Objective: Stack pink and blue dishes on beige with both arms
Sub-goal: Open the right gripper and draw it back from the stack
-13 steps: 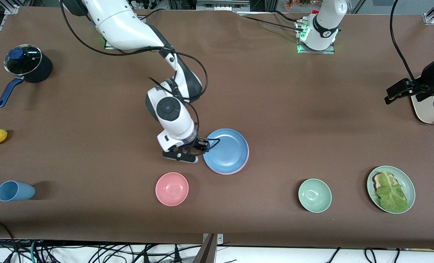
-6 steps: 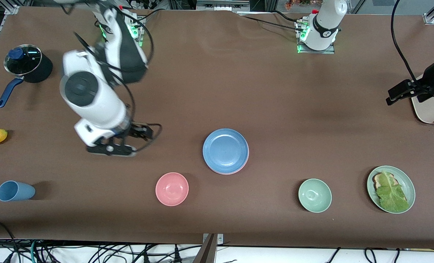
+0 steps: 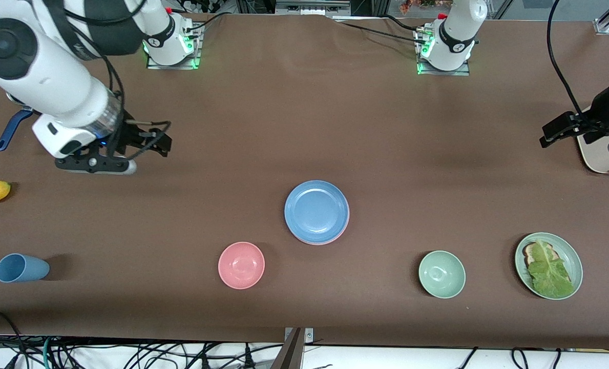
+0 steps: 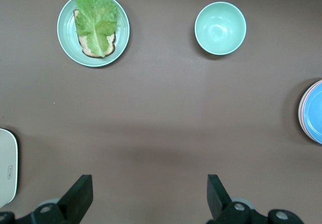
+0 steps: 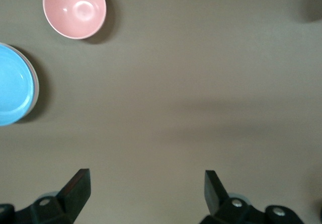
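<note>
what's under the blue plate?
A pink plate, only a thin rim showing around the blue plate. Beneath that, the rim of the beige one shows too.

I'm looking at a robotics lab bench: a brown-covered table (image 3: 304, 128) framed by aluminium rails (image 3: 607, 21), with arm bases (image 3: 443, 56) bolted along its edge. Loose cables (image 3: 130, 353) trail below the near edge, and kitchen props such as a pink bowl (image 3: 241, 265) sit staged.
</note>
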Tool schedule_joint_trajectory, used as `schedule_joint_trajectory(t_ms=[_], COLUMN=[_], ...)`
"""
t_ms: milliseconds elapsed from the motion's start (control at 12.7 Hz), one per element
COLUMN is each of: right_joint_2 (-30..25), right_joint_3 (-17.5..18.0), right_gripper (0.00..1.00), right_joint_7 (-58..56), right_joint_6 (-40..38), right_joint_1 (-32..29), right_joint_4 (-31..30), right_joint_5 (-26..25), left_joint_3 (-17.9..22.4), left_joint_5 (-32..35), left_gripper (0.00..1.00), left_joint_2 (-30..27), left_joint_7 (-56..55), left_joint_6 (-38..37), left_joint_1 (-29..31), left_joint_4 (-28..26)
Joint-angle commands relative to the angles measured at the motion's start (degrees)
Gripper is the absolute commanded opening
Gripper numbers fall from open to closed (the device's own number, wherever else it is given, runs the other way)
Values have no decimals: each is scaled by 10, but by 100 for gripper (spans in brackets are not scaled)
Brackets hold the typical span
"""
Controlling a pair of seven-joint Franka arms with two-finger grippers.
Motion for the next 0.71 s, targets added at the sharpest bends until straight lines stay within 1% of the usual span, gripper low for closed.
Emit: schedule_joint_trajectory(t_ms=[0,79,314,471,628], right_joint_2=[-64,-75,-94,-100,-99], right_joint_3=[98,125,174,179,176], right_gripper=[100,100,100,100,100], right_joint_7=[-53,-85,-116,-146,-144], right_joint_6=[-18,-30,-40,-43,-45], right_joint_1=[-135,-179,-278,-288,-286], right_joint_4=[-38,-38,-36,-36,-31], right_joint_5=[-4,-3,-4,-5,-12], left_joint_3=[1,0,0,0,0], left_joint_5=[-5,-5,-4,-4,-5], left_gripper=[100,100,100,100,100], left_joint_2=[1,1,1,1,1], left_joint_7=[5,5,6,6,6], left_joint_6=[-1,0,2,1,1], left_joint_1=[-1,-3,-2,-3,-3], left_joint_4=[5,5,5,5,5])
